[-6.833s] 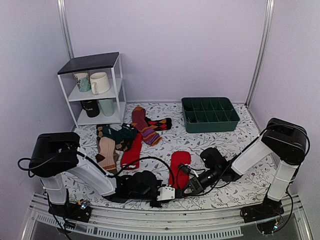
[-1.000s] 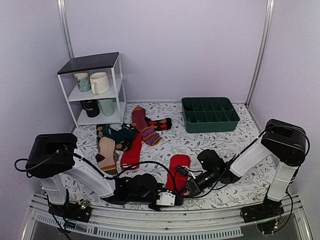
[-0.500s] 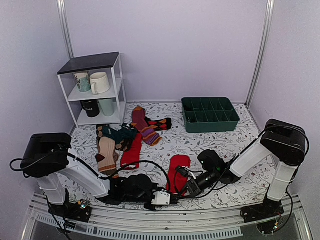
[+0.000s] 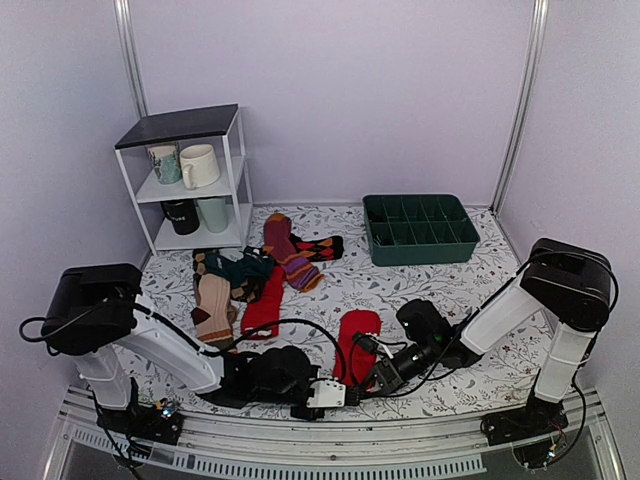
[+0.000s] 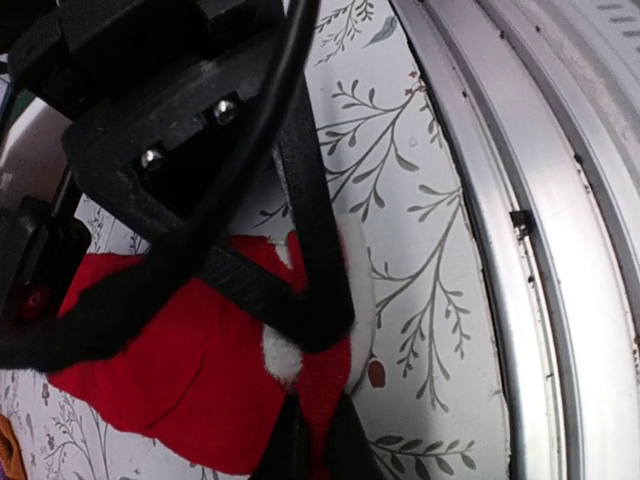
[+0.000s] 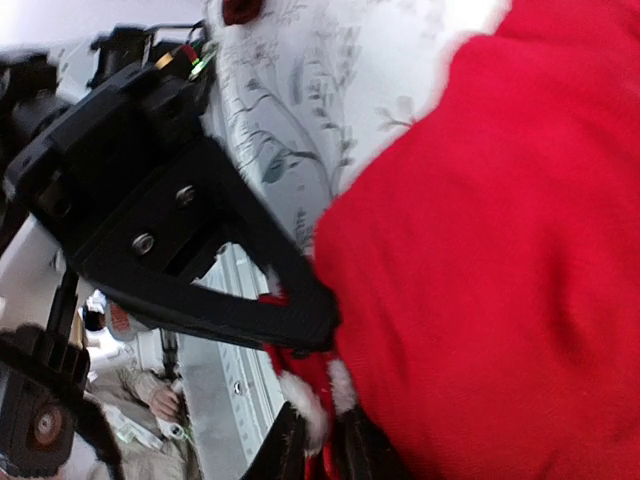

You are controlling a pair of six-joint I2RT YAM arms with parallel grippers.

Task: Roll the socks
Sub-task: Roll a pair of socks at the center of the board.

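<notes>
Our left gripper (image 5: 300, 385) is pressed together on the pale cuff edge of a bright red knit sock (image 5: 190, 365), with the fabric pinched between its black fingers. It works just beside the grey metal rail (image 5: 520, 300) at the table's near edge. Our right gripper (image 6: 308, 385) is opening around the same cuff from the other side. From above, we see both grippers at the sock's near end. The sock itself lies on the floral-print tablecloth (image 4: 400, 285), toe pointing away. The second bright red knit sock (image 4: 264, 305) lies well apart to the left, touching a heap of mixed striped socks (image 4: 215, 300). Behind stand a white wire shelf (image 4: 180, 125) holding mugs and a dark green compartment tray (image 4: 420, 253).
</notes>
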